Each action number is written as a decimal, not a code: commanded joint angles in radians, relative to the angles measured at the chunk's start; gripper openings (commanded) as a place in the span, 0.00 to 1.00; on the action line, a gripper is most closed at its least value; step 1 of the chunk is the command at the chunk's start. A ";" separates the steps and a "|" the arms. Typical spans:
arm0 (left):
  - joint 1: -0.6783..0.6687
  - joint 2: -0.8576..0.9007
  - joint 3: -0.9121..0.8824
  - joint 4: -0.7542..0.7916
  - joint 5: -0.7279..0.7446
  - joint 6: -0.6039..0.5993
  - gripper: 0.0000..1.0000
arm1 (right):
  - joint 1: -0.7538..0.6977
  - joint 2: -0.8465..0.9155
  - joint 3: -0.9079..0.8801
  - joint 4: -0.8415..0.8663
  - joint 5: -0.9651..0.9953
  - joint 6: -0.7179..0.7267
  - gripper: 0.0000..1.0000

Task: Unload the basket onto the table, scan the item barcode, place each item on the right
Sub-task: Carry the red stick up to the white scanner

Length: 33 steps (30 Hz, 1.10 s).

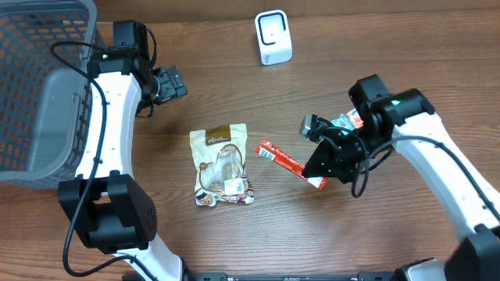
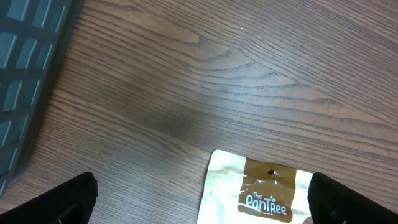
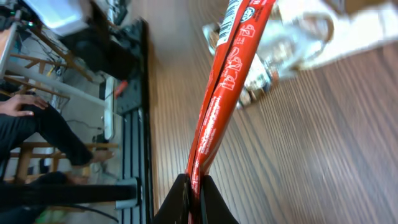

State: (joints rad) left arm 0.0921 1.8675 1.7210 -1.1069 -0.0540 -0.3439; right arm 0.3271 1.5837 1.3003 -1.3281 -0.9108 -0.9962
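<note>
Right gripper (image 3: 193,186) clamped shut on end of red snack packet (image 3: 227,81); packet edge-on, just beside tan pouch (image 1: 221,164). Left gripper (image 1: 170,82) spread wide, empty, near basket (image 1: 31,101). White scanner (image 1: 273,37) well apart.

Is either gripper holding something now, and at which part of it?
The right gripper pinches the red packet at one end; the left gripper holds nothing.

Brown wood-grain table (image 1: 406,47)
</note>
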 commanded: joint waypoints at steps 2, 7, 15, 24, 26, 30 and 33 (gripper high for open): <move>-0.001 0.009 0.002 0.001 -0.008 0.007 1.00 | -0.002 -0.084 0.010 -0.018 -0.102 -0.061 0.04; -0.001 0.009 0.002 0.001 -0.008 0.007 1.00 | -0.002 -0.148 0.010 -0.040 -0.116 -0.061 0.04; -0.001 0.009 0.002 0.001 -0.008 0.007 1.00 | -0.002 -0.177 0.010 -0.052 -0.116 -0.060 0.04; -0.001 0.009 0.002 0.001 -0.008 0.007 1.00 | -0.002 -0.176 0.010 -0.040 -0.056 -0.052 0.04; -0.001 0.009 0.002 0.001 -0.008 0.007 1.00 | -0.001 -0.175 0.010 -0.008 -0.003 -0.043 0.04; -0.001 0.009 0.002 0.001 -0.008 0.008 1.00 | 0.017 -0.169 0.010 0.167 0.243 0.234 0.04; -0.001 0.009 0.002 0.001 -0.008 0.007 1.00 | 0.040 -0.167 0.010 0.307 0.454 0.393 0.03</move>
State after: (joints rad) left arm 0.0921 1.8675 1.7210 -1.1076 -0.0540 -0.3439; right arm 0.3458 1.4250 1.2995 -1.0718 -0.6937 -0.8101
